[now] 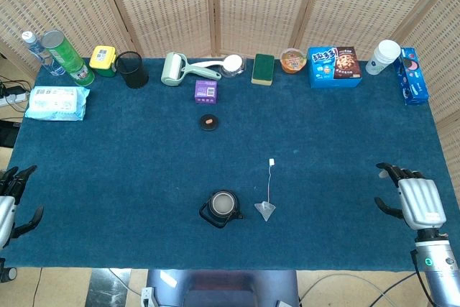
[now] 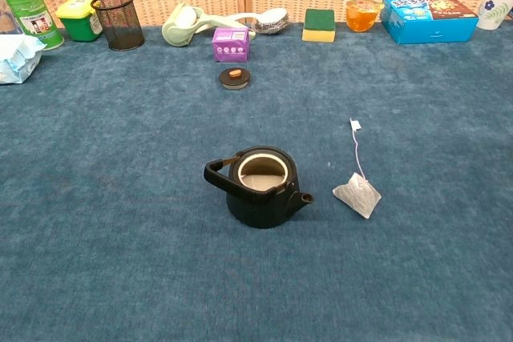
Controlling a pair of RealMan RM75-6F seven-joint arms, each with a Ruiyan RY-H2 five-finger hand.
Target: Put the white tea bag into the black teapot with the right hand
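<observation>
Covering the whole table is a blue cloth (image 1: pixel 108 177), with a row of boxes and jars along its far edge. Near the middle sits the black teapot (image 2: pixel 260 188), open-topped, its lid (image 2: pixel 235 78) lying apart on the far side. Just right of the teapot lies the white tea bag (image 2: pixel 357 195), untouched, string trailing away. At the right edge the right hand (image 1: pixel 415 199) rests with fingers spread, holding nothing; the left hand (image 1: pixel 11 203) at the left edge likewise.

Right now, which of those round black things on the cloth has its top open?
The black teapot beside the white tea bag: its mouth is uncovered. Its lid lies apart by the purple box. The black mesh cup is open too.
</observation>
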